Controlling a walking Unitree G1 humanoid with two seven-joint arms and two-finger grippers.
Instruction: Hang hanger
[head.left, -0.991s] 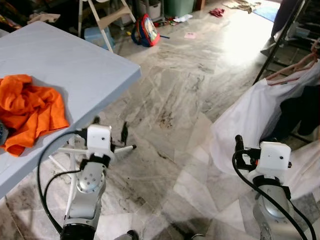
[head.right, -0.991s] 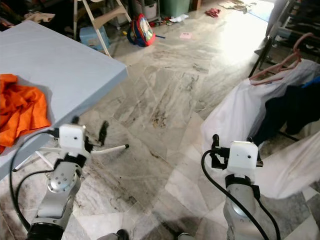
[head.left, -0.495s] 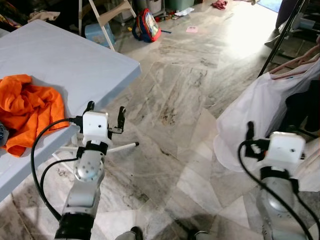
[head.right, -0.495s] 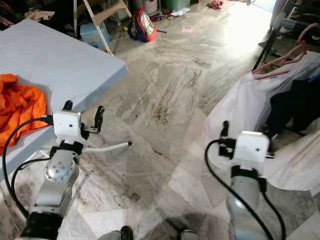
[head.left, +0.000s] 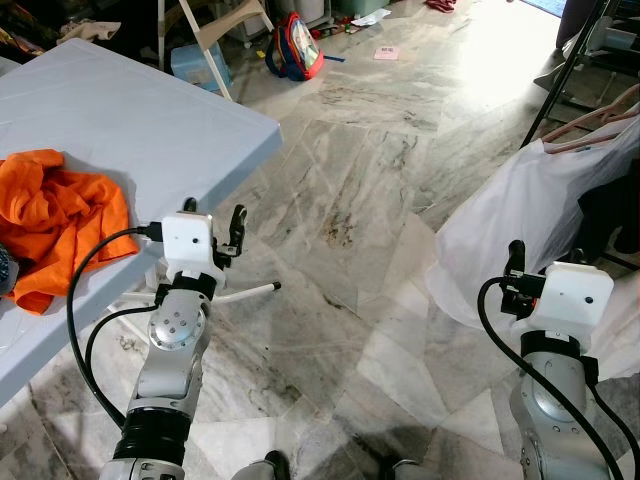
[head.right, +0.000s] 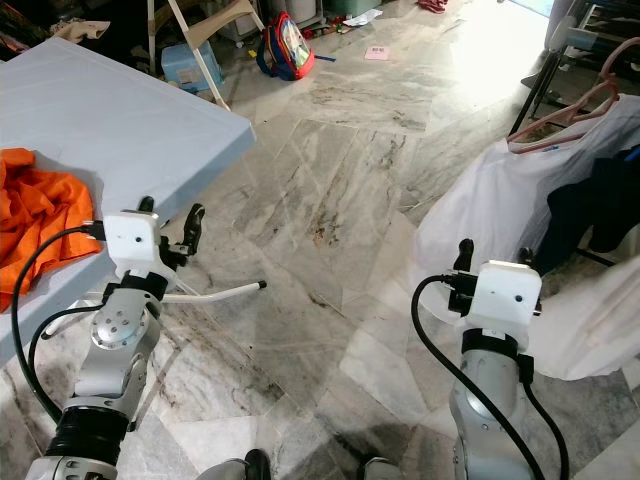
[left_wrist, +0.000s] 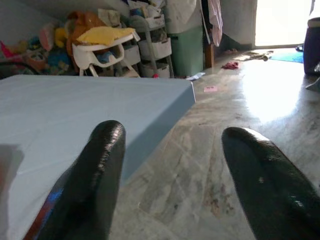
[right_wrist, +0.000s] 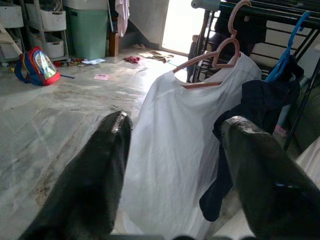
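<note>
Already the pink hanger (right_wrist: 210, 57) sits with its hook over the dark rail of the clothes rack (right_wrist: 260, 12), carrying a white shirt (right_wrist: 175, 140) that drapes toward the floor; a dark garment (right_wrist: 245, 115) on a blue hanger (right_wrist: 285, 55) hangs just beside it. Judged from that, the hanging itself looks finished, with little left beyond backing off.

Near the shirt, the right gripper (head.right: 492, 256) points at the rack with its two black fingers (right_wrist: 100, 170) spread and nothing between them. By the near corner of the blue table (head.left: 150, 130), the left gripper (head.left: 212, 218) is likewise spread and empty. An orange cloth (head.left: 55, 220) lies crumpled at the table's left edge.

Far across the marble floor (head.left: 360, 190) stand a green bin (right_wrist: 87, 32) and white storage boxes (right_wrist: 50, 45), contents too small to tell, with a backpack (head.left: 294, 55) nearby.
</note>
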